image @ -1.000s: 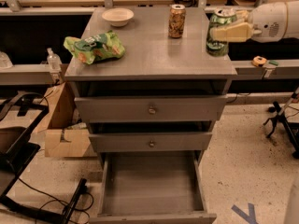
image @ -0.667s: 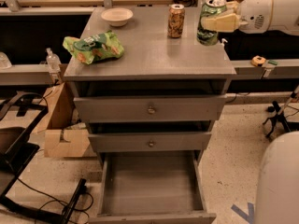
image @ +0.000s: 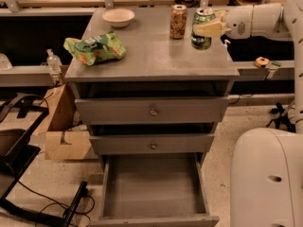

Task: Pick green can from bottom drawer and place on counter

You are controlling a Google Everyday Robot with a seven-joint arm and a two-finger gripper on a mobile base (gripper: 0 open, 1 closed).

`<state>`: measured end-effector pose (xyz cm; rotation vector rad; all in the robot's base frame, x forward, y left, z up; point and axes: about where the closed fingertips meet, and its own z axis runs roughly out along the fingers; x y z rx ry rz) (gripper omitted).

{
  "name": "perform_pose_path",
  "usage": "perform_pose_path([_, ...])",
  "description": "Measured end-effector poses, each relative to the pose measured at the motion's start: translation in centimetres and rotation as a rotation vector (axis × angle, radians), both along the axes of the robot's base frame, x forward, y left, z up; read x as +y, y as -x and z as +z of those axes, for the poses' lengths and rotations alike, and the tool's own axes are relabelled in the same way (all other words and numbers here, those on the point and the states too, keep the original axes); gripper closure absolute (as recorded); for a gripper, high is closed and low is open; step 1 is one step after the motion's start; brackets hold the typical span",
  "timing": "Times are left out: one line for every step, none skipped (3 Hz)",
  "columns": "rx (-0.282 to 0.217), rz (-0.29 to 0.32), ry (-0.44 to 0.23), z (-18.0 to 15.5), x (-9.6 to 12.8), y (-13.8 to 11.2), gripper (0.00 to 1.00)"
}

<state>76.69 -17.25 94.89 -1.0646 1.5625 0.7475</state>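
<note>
My claw [image: 206, 29] grips the green can [image: 200, 41] at the right rear of the surface [image: 151, 60].

The can is upright with its silver lid on top. My pale fingers [image: 211, 30] clasp its upper half from the right, spread only as wide as the can itself. I cannot tell whether its base touches the surface. Just to its left, and apart from it, stands a tan-gold patterned can [image: 178, 21]. Farther left a white bowl [image: 118, 17] sits at the rear, and a crinkly green snack bag [image: 94, 48] lies near the left edge. My arm [image: 258, 19] reaches in from the right. Under the surface come two grey drawer fronts [image: 151, 110] with small round knobs. Below them the bottom drawer [image: 154, 186] is pulled out toward the camera.
</note>
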Motion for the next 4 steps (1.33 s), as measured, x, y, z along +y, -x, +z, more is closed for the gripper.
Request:
perform_pose_path([0.07, -0.047, -0.028, -4.5, -1.5, -1.9, 1.0])
perform_pose_path([0.077, -0.042, -0.028, -5.0, -1.1, -2.1, 0.82])
perform_pose_path([0.079, -0.038, -0.029, -5.1, -0.7, -2.2, 0.6])
perform_pose_path([0.082, -0.032, -0.03, -5.3, -0.3, -2.4, 0.28])
